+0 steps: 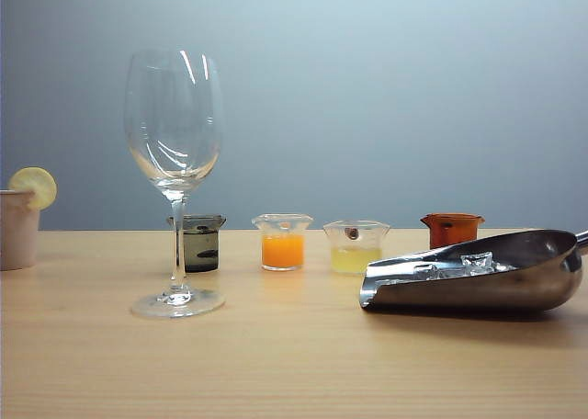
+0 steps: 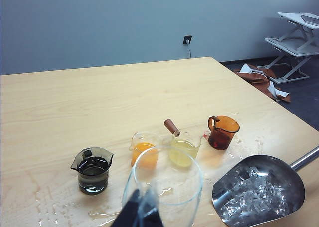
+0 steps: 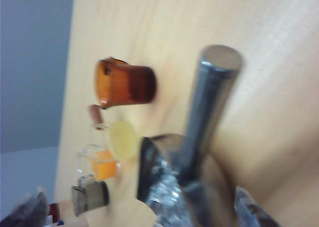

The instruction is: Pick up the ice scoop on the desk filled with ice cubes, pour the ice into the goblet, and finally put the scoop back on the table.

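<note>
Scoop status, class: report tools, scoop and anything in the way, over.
Left tool high beside goblet, state unclear. Right tool unseen, its camera right behind the handle. Scoop on table, ice inside. Beakers behind, path clear.

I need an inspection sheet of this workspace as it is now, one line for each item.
Surface: table, light wood, with wet patches near the goblet.
Job's things: scoop lies on the table holding ice; goblet upright and empty.
Clutter: four beakers, dark, orange, yellow and amber; cup with lemon slice.
Grippers: left tool close by the goblet, state unclear; right tool at the scoop's handle, blurred fingers apart, not gripping.
Cables: one hangs from the wall socket.
Surroundings: plain wall; white stands and brown cloth on the floor.
</note>
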`<control>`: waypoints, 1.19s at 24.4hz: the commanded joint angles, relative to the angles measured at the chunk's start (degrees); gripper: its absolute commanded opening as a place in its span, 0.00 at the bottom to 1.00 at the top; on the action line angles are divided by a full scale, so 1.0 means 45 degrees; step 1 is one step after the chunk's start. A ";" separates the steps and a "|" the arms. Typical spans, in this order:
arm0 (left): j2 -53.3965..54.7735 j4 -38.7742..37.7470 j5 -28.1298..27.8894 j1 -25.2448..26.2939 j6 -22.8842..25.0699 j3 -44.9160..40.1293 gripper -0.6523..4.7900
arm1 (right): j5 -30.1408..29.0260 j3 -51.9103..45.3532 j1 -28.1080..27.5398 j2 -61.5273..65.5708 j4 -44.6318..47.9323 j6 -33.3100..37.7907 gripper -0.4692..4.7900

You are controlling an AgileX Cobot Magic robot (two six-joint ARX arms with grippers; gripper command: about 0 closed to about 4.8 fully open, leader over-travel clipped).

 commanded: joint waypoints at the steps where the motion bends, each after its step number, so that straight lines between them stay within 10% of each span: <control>1: -0.0010 0.0131 -0.0034 -0.0005 0.0024 0.0049 0.11 | 0.1292 0.0068 0.0019 -0.0189 0.0520 -0.0641 0.92; 29: -0.0010 -0.0505 -0.0034 0.0000 0.0389 0.0039 0.11 | 0.1277 -0.1744 0.0078 0.7436 1.0214 -0.0782 0.73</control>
